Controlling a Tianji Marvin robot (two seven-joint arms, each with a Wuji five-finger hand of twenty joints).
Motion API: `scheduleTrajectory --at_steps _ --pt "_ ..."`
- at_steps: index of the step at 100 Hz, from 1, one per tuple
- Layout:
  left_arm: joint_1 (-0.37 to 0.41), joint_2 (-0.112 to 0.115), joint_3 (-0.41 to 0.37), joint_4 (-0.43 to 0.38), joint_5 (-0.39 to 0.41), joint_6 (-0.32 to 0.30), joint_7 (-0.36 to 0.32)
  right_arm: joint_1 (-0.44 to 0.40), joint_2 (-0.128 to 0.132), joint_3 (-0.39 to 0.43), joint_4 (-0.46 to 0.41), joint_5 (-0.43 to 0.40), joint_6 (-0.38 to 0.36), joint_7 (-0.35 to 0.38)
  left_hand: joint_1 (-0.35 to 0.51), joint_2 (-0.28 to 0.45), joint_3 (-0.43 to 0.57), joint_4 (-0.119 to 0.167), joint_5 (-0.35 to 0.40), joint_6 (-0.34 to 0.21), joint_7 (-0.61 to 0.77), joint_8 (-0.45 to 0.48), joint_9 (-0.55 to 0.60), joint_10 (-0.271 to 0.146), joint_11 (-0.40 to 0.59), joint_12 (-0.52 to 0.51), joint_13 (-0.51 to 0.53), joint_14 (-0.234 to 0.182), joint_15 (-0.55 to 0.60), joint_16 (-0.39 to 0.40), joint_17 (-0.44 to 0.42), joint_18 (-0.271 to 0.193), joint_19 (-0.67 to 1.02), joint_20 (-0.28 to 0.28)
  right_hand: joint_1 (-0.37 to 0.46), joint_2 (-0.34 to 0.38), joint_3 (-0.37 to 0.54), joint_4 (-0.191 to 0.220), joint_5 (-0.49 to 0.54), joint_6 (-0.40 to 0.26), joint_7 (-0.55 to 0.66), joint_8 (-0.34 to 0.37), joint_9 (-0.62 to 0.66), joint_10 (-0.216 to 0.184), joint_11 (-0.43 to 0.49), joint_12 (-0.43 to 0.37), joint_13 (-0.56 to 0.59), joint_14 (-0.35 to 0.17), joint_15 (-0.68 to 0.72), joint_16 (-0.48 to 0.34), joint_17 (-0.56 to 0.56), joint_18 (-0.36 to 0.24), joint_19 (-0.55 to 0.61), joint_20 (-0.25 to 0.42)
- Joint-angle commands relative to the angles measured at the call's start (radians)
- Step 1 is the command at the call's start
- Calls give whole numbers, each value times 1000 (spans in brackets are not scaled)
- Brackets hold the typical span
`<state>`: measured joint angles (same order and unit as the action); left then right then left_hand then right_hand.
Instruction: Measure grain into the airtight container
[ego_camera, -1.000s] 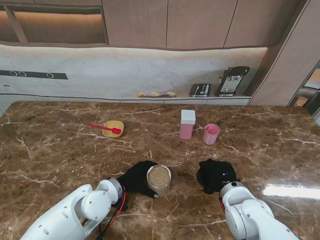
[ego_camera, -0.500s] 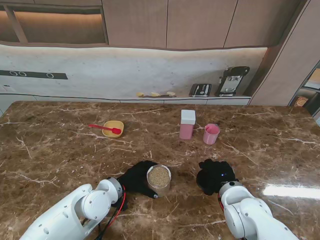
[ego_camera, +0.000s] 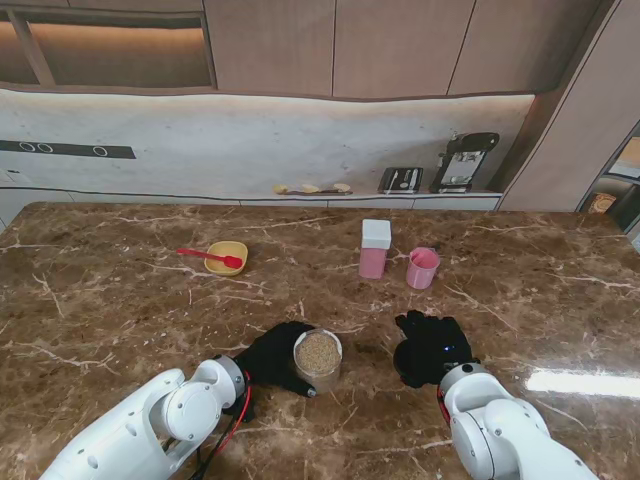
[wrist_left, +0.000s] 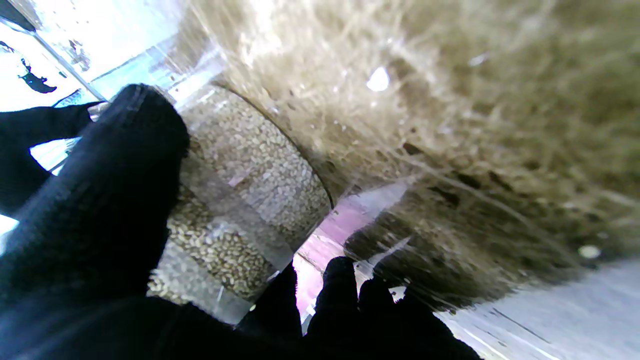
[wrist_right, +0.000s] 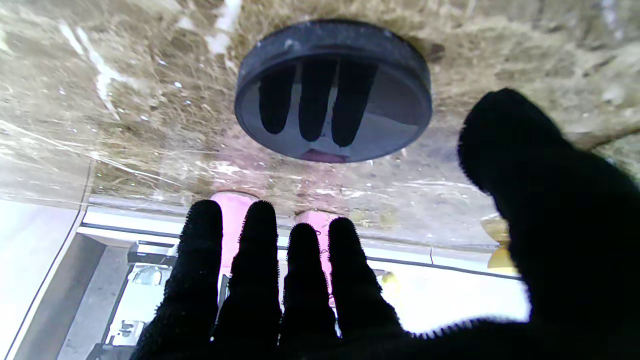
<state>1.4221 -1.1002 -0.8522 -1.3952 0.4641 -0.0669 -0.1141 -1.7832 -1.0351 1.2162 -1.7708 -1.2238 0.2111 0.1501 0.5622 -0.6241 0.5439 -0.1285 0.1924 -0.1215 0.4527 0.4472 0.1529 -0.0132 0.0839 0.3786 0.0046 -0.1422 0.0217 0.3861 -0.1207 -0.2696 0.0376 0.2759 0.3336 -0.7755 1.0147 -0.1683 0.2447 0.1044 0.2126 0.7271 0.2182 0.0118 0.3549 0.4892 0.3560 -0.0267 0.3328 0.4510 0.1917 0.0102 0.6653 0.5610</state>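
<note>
A clear jar of grain (ego_camera: 318, 353) stands on the marble table, near me and at the centre. My left hand (ego_camera: 268, 356) is shut on its side; in the left wrist view the thumb (wrist_left: 115, 190) presses the jar (wrist_left: 245, 185) and the other fingers (wrist_left: 345, 295) curl round it. My right hand (ego_camera: 430, 347) hovers open, fingers spread, over a black round lid (wrist_right: 332, 90) lying flat on the table; the stand view mostly hides that lid. Farther from me stand a pink container with a white lid (ego_camera: 374, 248) and a pink cup (ego_camera: 422, 267).
A yellow bowl (ego_camera: 226, 257) with a red spoon (ego_camera: 208, 256) across it sits far left of the jar. On the counter behind the table are a toaster (ego_camera: 400, 180) and a coffee machine (ego_camera: 463, 160).
My right hand has crept slightly away from me and stretched its fingers out over the lid. The left hand and the jar have stayed put.
</note>
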Motion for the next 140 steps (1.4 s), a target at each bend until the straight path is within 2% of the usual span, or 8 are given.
scheduleTrajectory --at_steps 1,17,29,62,86,97,127,140 --pt "25 13 15 70 3 9 -28 -5 -4 0 -8 11 0 18 21 87 98 51 -25 -37 -44 -62 -24 4 -18 5 38 206 55 25 86 243 148 78 -37 21 -26 4 -26 22 -13 -9 -18 10 -10 -18 -44 7 -18 -34 -16 14 -19 -8" --pt "20 15 11 79 2 -30 -32 1 -5 -4 -8 22 4 12 -8 13 2 30 -41 -9 -302 -250 -33 -6 -46 6 34 205 41 19 84 241 123 83 -27 45 -59 14 -24 23 -11 -8 -13 12 -10 -20 -45 8 -21 -35 -17 16 -24 -1" --pt "14 15 7 87 -12 -58 -40 4 -6 -8 -4 29 4 8 -32 -13 -50 21 -57 23 -453 -279 -34 -10 -62 -38 31 201 26 5 82 238 92 82 -25 54 -70 16 -21 22 -9 -8 -8 10 -9 -20 -46 7 -22 -35 -18 17 -26 1" --pt "29 15 -29 78 -29 -103 -34 -1 -9 -1 -2 54 -4 -25 -51 -23 -101 16 -57 71 -497 -381 -39 -3 -88 -149 31 202 15 -39 80 234 60 92 -23 67 -91 22 -24 20 -10 -9 -8 9 -15 -22 -56 8 -30 -39 -39 18 -48 -2" --pt "43 28 -74 34 1 -96 -70 1 -11 2 -4 76 -5 -25 -33 -18 -92 20 -56 102 -485 -382 -39 1 -84 -150 31 203 15 -43 85 223 58 96 -5 119 -168 32 -30 20 -16 -13 -9 10 -30 -33 -49 13 -43 -48 -45 20 -67 -5" --pt "54 34 -102 12 20 -96 -82 1 -13 5 -4 90 -11 -35 -31 -21 -85 21 -55 104 -481 -377 -38 0 -81 -146 31 201 15 -43 84 223 59 98 1 199 -399 77 -31 21 -20 -15 -8 10 -41 -45 -45 14 -54 -56 -42 19 -77 -8" --pt "107 53 -206 -76 83 -117 -128 -15 -19 43 -21 156 -57 -55 -36 12 -78 26 -55 157 -461 -324 -39 2 -81 -138 32 190 13 -49 88 207 57 100 -102 185 -328 113 -24 5 -39 -34 36 2 -121 -127 15 17 -144 -129 -32 12 -128 -71" --pt "130 58 -263 -122 95 -126 -153 -27 -25 64 -30 190 -82 -89 -23 63 -139 42 -53 170 -450 -181 -36 -2 -68 -113 34 178 23 -37 93 198 80 115 -122 194 -295 117 21 -13 -31 -43 91 -5 -138 -156 53 -4 -175 -159 -9 -2 -132 -98"
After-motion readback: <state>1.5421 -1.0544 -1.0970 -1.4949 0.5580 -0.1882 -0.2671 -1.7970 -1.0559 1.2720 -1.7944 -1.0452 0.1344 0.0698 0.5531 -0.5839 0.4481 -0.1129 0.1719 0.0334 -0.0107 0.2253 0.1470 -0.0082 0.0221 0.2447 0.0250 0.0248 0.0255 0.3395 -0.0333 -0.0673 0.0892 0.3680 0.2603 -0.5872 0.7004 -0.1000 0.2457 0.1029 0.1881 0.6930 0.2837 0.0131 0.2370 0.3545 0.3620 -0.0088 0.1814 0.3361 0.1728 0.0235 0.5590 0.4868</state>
